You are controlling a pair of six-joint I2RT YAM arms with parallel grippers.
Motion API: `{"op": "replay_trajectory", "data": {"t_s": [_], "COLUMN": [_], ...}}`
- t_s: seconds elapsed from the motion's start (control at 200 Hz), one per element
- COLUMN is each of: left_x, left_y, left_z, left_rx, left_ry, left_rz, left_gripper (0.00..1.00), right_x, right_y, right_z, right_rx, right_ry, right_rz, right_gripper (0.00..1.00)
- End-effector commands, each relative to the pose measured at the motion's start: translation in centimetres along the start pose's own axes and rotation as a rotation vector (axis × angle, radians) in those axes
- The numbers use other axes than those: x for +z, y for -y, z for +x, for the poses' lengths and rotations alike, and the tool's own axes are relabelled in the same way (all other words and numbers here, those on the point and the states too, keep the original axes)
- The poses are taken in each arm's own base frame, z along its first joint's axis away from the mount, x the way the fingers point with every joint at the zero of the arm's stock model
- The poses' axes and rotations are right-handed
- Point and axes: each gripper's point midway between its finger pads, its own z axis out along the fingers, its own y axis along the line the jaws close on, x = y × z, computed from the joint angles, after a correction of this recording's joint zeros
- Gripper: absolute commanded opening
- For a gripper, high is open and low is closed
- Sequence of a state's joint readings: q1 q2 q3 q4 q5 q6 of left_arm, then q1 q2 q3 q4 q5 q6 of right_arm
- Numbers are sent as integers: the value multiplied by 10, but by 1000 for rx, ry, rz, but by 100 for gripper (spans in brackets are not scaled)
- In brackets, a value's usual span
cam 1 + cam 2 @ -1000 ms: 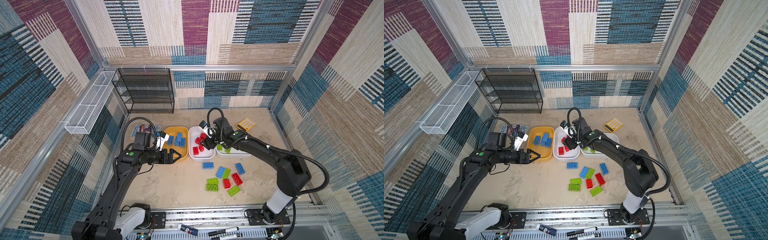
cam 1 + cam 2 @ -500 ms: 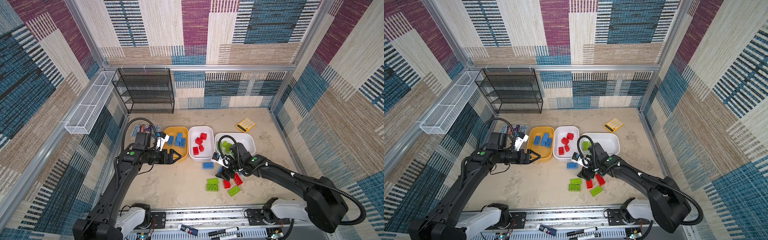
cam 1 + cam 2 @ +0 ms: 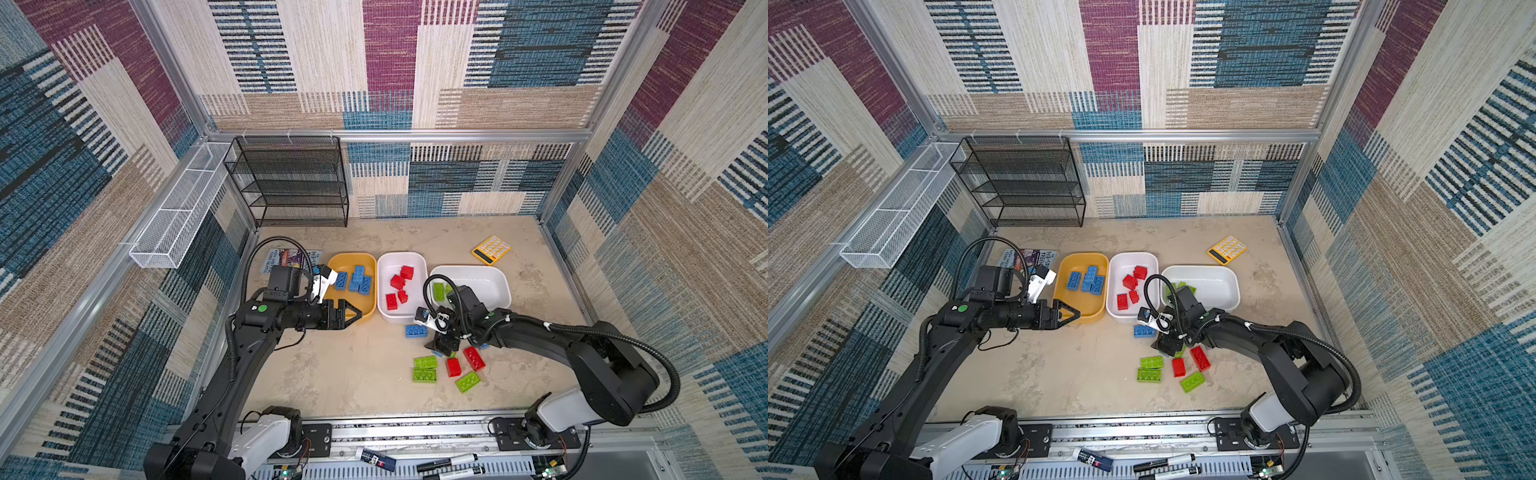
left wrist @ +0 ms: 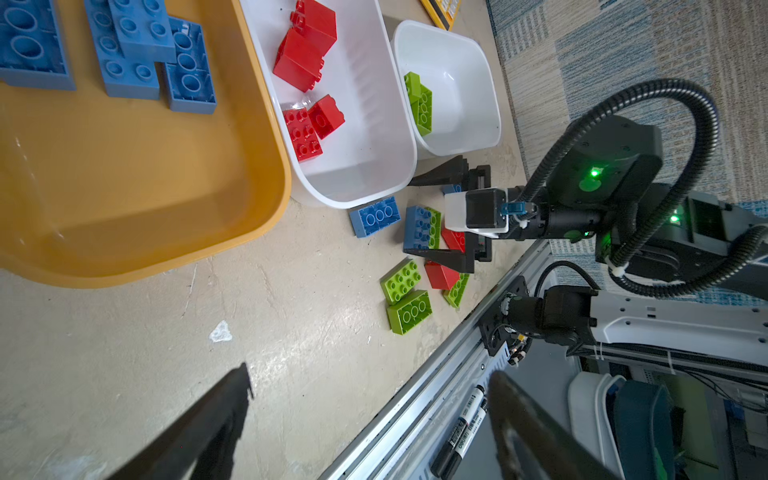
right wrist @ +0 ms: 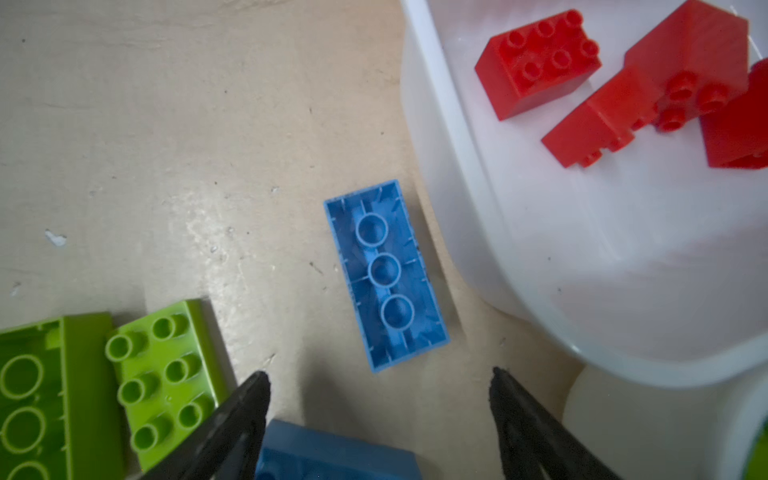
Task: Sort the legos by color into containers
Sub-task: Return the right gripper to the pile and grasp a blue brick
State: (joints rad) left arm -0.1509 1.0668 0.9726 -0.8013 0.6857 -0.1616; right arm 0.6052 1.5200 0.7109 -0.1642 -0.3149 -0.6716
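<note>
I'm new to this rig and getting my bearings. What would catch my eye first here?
A row of tubs mid-table: the yellow tub holds blue bricks, the middle white tub red bricks, the right-hand white tub green bricks. Nearer the robot lies a loose pile of mixed bricks, the right gripper open over it; the left gripper hangs open by the yellow tub.
</note>
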Motion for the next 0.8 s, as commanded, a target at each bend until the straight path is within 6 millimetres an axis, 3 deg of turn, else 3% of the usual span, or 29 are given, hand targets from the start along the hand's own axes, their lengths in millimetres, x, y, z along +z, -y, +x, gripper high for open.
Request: {"op": "replay_trajectory", "data": {"t_s": [0.0,0.351,0.606,0.791], "left_x": [-2,-1,1,1], "left_y": [2,2,0,0], "left_z": [0,0,0,0], "left_rx": [28,28,22,22], "left_ry": [2,-2,-9,-10], "left_rz": [5,5,7,6], "left_gripper": [91,91,90,90], "right_x": [6,9,13,18], "right_y": [8,-14,-29,-29], "right_z": [-13,-21,-14,-23], "right_rx": [-37,-23,-34,-29], "right_ry": [46,99,74,80], "right_rz": [13,-126,-166,-164], "right_gripper": [84,81,78,75]}}
